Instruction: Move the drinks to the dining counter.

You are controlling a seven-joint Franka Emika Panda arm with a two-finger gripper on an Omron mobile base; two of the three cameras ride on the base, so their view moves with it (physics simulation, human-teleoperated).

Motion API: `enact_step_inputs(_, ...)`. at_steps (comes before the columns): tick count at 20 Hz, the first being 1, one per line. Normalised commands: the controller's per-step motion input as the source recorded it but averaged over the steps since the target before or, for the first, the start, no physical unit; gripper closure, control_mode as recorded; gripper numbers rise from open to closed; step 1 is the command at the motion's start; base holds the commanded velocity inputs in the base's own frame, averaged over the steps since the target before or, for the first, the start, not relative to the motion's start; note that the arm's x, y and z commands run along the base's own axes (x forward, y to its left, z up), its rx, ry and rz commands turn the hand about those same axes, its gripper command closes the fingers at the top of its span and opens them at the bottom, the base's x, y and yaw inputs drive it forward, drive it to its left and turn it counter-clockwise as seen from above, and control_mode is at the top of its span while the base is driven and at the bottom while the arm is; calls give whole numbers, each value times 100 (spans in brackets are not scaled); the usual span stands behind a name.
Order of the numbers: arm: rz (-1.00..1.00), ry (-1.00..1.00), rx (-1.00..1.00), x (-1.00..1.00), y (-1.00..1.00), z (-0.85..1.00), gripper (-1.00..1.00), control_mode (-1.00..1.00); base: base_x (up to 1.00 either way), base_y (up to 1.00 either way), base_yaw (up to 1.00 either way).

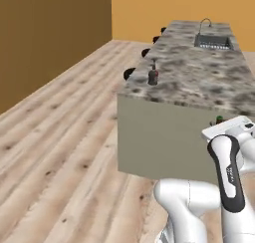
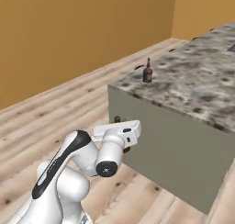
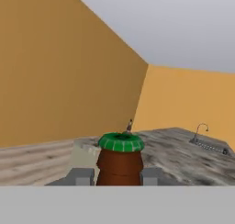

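— Two drinks, where are they?

— One, a dark bottle with a thin neck (image 1: pixel 153 74), stands upright on the dining counter (image 1: pixel 209 77), near the corner closest to the robot, on the side lined with black stools (image 1: pixel 129 73). The other, a brown bottle with a green cap (image 3: pixel 120 159), sits between the gripper (image 3: pixel 118 176) fingers.

— So the claw is clamped on it?

— Yes, narrow, with a finger (image 3: pixel 80 176) pressed on each side of the bottle's body in the hand view.

— And where is the hand?

— Beside the counter's grey-green end wall, below the marble top. The steel sink (image 1: pixel 214 41) with its tap (image 1: pixel 205 22) lies at the far end.
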Motion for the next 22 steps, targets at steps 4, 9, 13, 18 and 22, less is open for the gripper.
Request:
enact_step_inputs(4,0,0,0,0,0,0,100,100,100,50,-65)
enact_step_inputs(9,0,0,0,0,0,0,100,100,96,51,-56)
enact_step_inputs(13,0,0,0,0,0,0,100,100,89,32,-41)
enact_step_inputs(18,0,0,0,0,0,0,100,100,91,20,-29)
enact_step_inputs(22,0,0,0,0,0,0,100,100,86,19,-9)
